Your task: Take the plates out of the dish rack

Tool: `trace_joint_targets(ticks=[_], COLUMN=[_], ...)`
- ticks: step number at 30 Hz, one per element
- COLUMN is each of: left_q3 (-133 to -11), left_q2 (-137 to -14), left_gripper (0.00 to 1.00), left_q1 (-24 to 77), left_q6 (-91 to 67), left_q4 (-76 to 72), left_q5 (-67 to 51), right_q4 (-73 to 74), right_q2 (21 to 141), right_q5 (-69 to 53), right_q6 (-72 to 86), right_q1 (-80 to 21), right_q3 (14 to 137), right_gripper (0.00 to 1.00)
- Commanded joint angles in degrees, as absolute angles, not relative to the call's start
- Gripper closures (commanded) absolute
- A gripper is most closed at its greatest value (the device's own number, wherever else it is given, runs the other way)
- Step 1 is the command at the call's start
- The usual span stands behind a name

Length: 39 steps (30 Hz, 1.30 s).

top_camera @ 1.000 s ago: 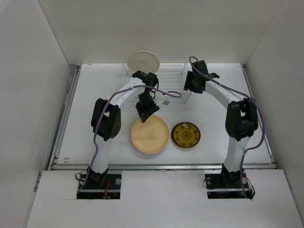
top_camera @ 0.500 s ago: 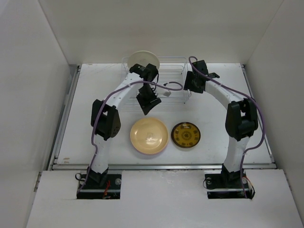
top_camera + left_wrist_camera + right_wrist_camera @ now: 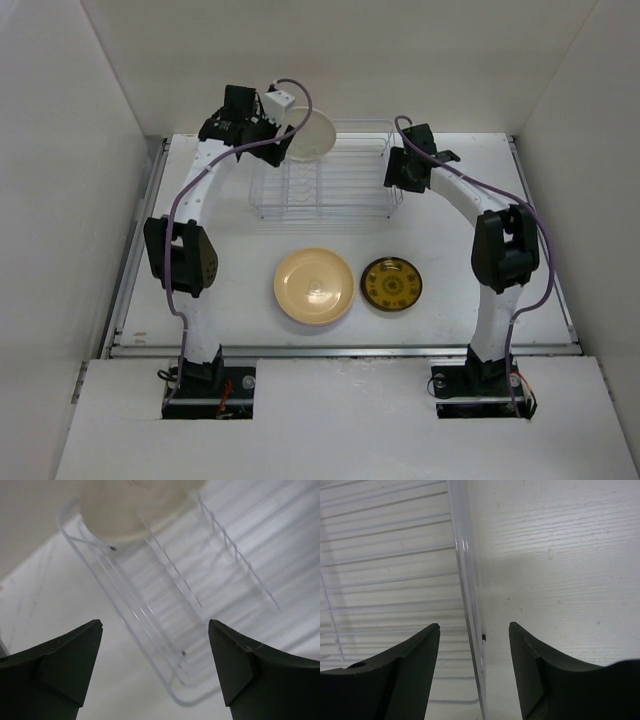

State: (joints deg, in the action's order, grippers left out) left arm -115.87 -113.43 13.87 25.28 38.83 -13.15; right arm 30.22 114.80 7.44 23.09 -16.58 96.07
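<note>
Left arm has swung back to the far-left corner of the dish rack [image 3: 330, 188]! Left hand [image 3: 155, 630] gapes open, cream plate [image 3: 122, 510] standing on edge just beyond it; right hand [image 3: 474, 627], also spread, straddles the rack's right rim, farther off.

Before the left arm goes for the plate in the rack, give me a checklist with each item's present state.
1. Left gripper open and empty: ok.
2. Cream plate standing upright at the dish rack's far left corner: ok.
3. Left gripper lined up on the plate: not ok; the plate sits at the top of the left wrist view, beyond the fingers.
4. Rack held steady: not ok; the right gripper is open, its jaws on either side of the rack's end wire.
5. Set-down spot: ok; the yellow plate and brown-gold patterned plate lie flat in front of the rack.
</note>
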Motion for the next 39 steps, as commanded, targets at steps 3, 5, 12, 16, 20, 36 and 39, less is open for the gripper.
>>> trace_joint_targets(ticks=[3, 5, 12, 16, 20, 36, 39], left_q3=[-115.7, -123.9, -134.7, -134.6, -136.3, -130.3, -130.3], left_q2=[-115.8, -124.2, -136.1, -138.9, -141.1, -134.0, -132.5], left_gripper=[0.09, 0.09, 0.07, 0.17, 0.32, 1.00, 1.00], left_q1=[10.3, 9.4, 7.6, 7.1, 6.6, 4.2, 4.2], left_q6=[25.0, 23.6, 21.4, 17.9, 15.6, 11.2, 9.1], left_q4=[7.0, 10.5, 2.7, -3.8, -5.4, -6.0, -8.3], left_q5=[-20.8, -21.9, -24.8, -24.3, -30.6, -38.1, -38.1], right_q4=[29.0, 29.0, 30.1, 30.7, 31.8, 33.1, 33.1], right_q2=[116.3, 116.8, 117.9, 117.9, 117.3, 115.7, 115.7], right_q5=[6.9, 7.4, 9.3, 9.3, 9.3, 10.2, 10.2], right_q6=[22.1, 22.1, 21.0, 19.9, 19.9, 19.2, 19.2], right_q1=[-17.0, -17.0, -17.0, -17.0, -17.0, -17.5, -17.5], right_q3=[98.3, 98.9, 100.6, 101.9, 101.9, 99.6, 99.6], right_gripper=[0.36, 0.36, 0.36, 0.36, 0.36, 0.36, 0.40])
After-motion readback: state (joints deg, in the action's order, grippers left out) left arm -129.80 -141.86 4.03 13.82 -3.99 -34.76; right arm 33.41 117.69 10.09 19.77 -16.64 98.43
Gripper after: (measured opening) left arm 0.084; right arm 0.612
